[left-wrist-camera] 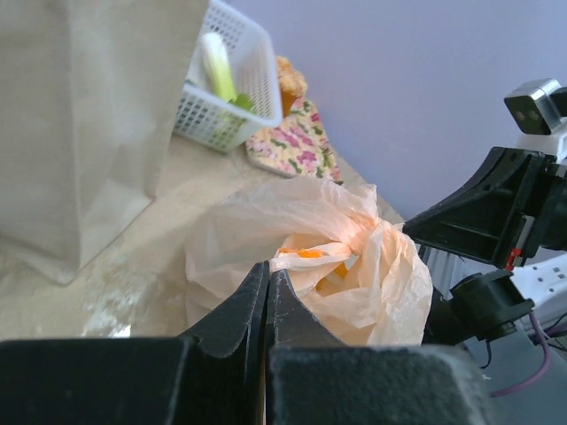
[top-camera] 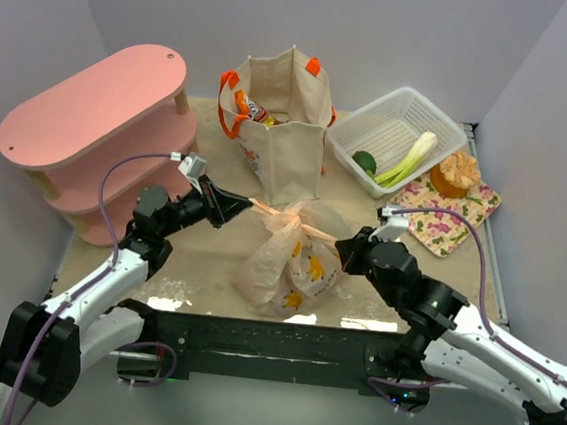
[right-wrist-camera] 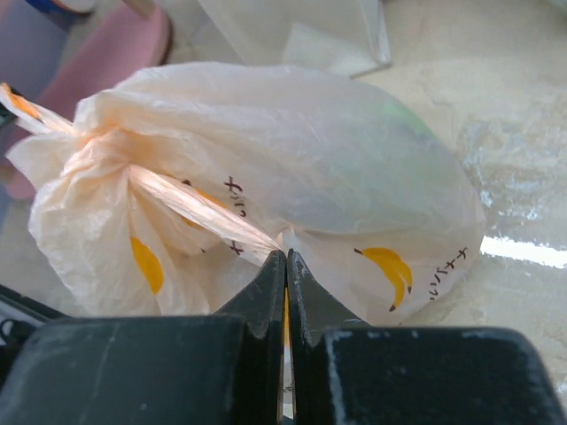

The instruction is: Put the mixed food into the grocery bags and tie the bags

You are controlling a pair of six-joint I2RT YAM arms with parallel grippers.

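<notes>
The peach plastic bag (top-camera: 289, 258) with yellow banana prints sits at the near middle of the table, its top gathered into a knot (top-camera: 288, 214). My left gripper (top-camera: 246, 205) is shut on the bag's left handle strip, pulled taut to the left. My right gripper (top-camera: 340, 246) is shut on the bag's right handle strip (right-wrist-camera: 199, 205). The bag also shows in the left wrist view (left-wrist-camera: 301, 257) and the right wrist view (right-wrist-camera: 292, 168). The beige canvas tote (top-camera: 283, 132) with orange handles stands behind it, snack packets (top-camera: 248, 109) inside. A leek (top-camera: 407, 158) and a green vegetable (top-camera: 365, 162) lie in the white basket (top-camera: 442, 132).
A pink two-tier shelf (top-camera: 91, 124) stands at the left. A floral mat (top-camera: 444, 213) at the right carries golden bread (top-camera: 457, 173). The grey walls close in on both sides.
</notes>
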